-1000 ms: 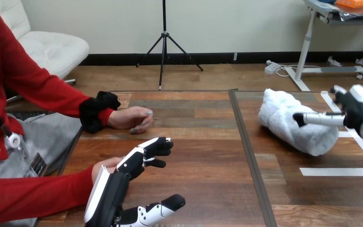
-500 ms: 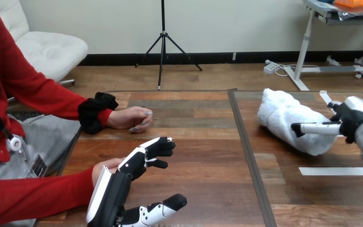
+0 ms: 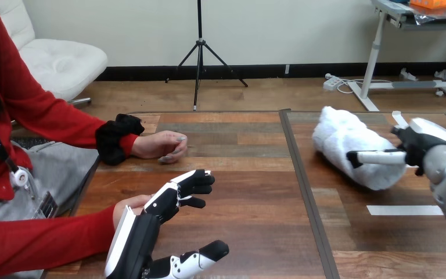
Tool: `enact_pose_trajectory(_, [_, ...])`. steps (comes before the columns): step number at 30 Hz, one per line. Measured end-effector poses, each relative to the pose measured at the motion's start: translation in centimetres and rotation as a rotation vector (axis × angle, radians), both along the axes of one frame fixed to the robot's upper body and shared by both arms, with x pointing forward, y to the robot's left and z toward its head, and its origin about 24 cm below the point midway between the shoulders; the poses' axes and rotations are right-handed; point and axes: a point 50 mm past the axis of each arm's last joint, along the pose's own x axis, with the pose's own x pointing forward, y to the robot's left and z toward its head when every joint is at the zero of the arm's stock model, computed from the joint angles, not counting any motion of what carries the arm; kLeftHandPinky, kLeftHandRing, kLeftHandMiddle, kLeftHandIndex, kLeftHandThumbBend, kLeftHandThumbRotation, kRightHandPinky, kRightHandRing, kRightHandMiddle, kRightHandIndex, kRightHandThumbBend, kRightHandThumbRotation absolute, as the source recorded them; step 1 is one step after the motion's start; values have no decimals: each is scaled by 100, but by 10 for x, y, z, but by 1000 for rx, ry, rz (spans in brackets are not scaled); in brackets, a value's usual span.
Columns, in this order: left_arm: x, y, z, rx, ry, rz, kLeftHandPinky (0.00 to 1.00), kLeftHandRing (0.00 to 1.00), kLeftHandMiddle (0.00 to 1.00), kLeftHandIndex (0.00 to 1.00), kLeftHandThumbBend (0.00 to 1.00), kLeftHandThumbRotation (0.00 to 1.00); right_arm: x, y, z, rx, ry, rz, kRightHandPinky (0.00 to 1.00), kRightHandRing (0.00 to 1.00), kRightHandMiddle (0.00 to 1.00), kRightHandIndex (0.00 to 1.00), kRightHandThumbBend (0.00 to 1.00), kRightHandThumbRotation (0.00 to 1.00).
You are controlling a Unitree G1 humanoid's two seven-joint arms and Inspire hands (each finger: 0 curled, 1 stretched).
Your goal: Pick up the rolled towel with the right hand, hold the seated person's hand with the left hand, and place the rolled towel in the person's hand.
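Right hand (image 3: pixel 425 141) and rolled towel (image 3: pixel 340 139) sit slightly further toward 9 o'clock than a second ago. Thumb across the towel's front, fingers behind it: towel not yet pinched, at 2 o'clock on the counter (image 3: pixel 244 192). Left hand (image 3: pixel 135 237) at 7 o'clock, fingers spread and loose, over the person's near hand (image 3: pixel 129 204); contact unclear. Person's far hand (image 3: pixel 162 145) rests at 10 o'clock.

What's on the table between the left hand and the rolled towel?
In the head view, only bare table lies between the left hand and the rolled towel, crossed by a dark seam running front to back.
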Motion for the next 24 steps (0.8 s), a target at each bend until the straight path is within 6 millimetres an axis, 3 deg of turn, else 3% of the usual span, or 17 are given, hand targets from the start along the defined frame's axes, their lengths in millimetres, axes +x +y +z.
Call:
enact_pose_trajectory(5, [-3,1,3,6,-27,5,65,74,77,78,86,54,4,10,1,0,2,25,77,87,90,97,100,73])
enact_pose_trajectory(12, [-5,2,8,9,-56,10,65,73,77,78,87,55,6,21,-4,7,12,51,74,85,88,95,100,73])
enact_pose_trajectory(15, [-7,4,8,11,-59,17,65,73,77,78,87,56,6,27,-6,9,14,64,57,70,74,93,100,73])
enact_pose_trajectory(18, [-9,5,8,13,-58,22,65,73,77,78,87,56,7,31,-8,10,14,73,56,70,75,93,100,73])
enact_pose_trajectory(24, [-12,7,8,14,-56,26,65,73,77,77,86,54,8,36,-9,9,0,91,73,81,80,89,100,71])
